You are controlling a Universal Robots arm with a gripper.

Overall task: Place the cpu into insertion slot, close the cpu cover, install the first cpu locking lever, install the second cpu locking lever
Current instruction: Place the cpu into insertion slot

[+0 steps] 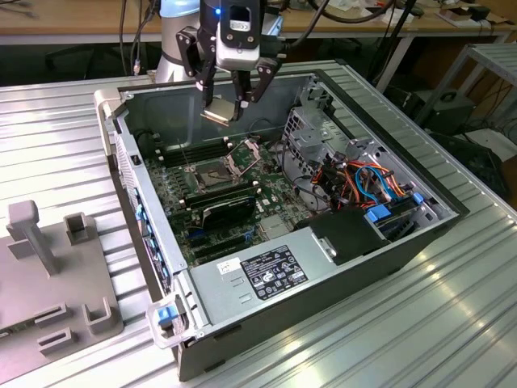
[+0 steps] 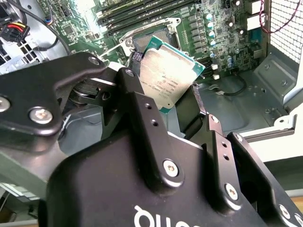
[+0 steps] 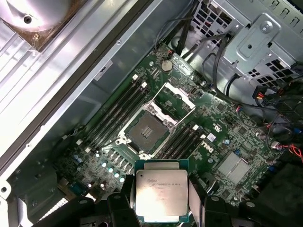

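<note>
A ribbed metal surface (image 1: 452, 323) carries an open computer case (image 1: 404, 234) lying on its side, with the motherboard (image 1: 275, 202) facing up. On the exterior view's left a grey fixture (image 1: 48, 275) with upright blocks sits on the same surface. Behind it all runs a wooden desk (image 1: 81, 24) with dark cables hanging in front of it. Inside the case a labelled power supply (image 1: 266, 275) lies at the near end, and a bundle of coloured wires (image 1: 363, 182) fills the exterior view's right side.

The gripper (image 1: 230, 103) hangs over the far part of the case, clenched on the cpu (image 1: 218, 111), with its black fingers (image 3: 118, 205) pressing two opposite edges of the chip. In the exterior view the cpu is tilted, its top face showing, and it is clear of the board below. In both wrist views its silvery top face is turned toward the camera.

The insertion slot (image 3: 147, 130) lies on the motherboard below the cpu and apart from it, with its brownish contact field uncovered. The cpu cover (image 3: 174, 97) is swung up from the slot along one edge. Long black memory slots (image 3: 118, 111) run on either side of the slot.
</note>
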